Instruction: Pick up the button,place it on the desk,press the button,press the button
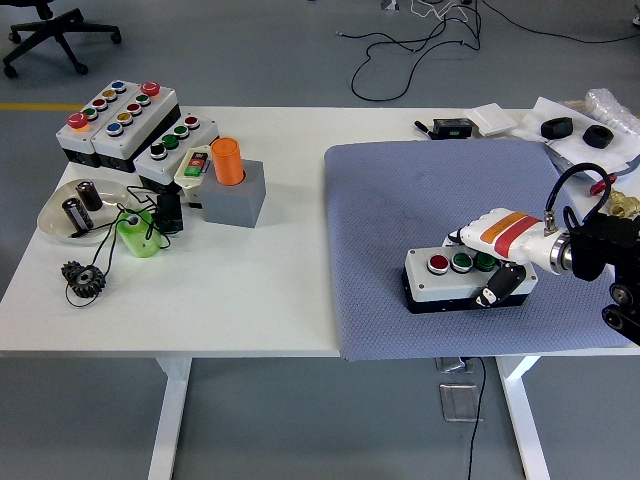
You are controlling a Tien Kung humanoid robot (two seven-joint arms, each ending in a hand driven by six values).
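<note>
On the blue mat point(400, 190) at the right side of the table point(250, 290) sits one white button box point(452, 280). It has three buttons on top in a row: one red point(438, 264) on the left, then two green ones point(462, 262). The second green one is partly hidden under the hand. The right hand point(500, 250) comes in from the right and is closed on the right end of the box. Its white fingers point(472, 238) lie over the far side and top, and a dark thumb point(497, 288) presses on the near side. The box rests flat on the mat, near the mat's front edge.

At the far left there are three more button boxes point(125, 125) packed close together. Just to the right of them is one gray block point(236, 195) with one orange cup point(227, 160) standing on it. One clear dish point(55, 215) holds two dark small cylinders point(82, 203). Next to the dish is one green thing point(138, 233) with wires, and below it one black gear point(82, 277).

At the far right corner lie two black round things point(577, 131) on white paper point(560, 112), and one small black box point(452, 127).
</note>
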